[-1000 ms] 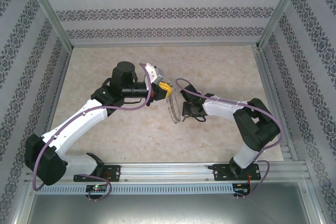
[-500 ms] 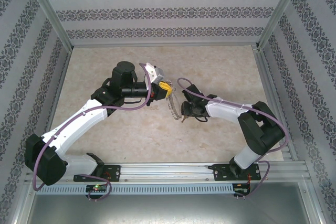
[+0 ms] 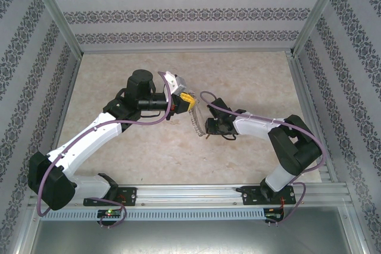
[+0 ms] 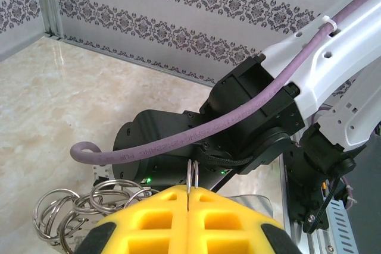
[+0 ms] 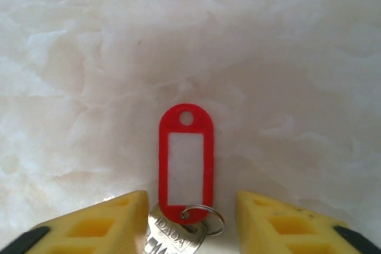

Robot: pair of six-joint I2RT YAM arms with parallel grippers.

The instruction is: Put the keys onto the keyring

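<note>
left hand [image 4: 189, 193] clamped tight on thin keyring [image 4: 191, 173] | right hand [image 5: 190, 200] half spread, fingers either side of red-tagged key [image 5: 186, 159] | key flat on desk [image 5: 286, 57]

Silver key [image 5: 169, 239] half beyond the right-wrist view's bottom edge
</note>
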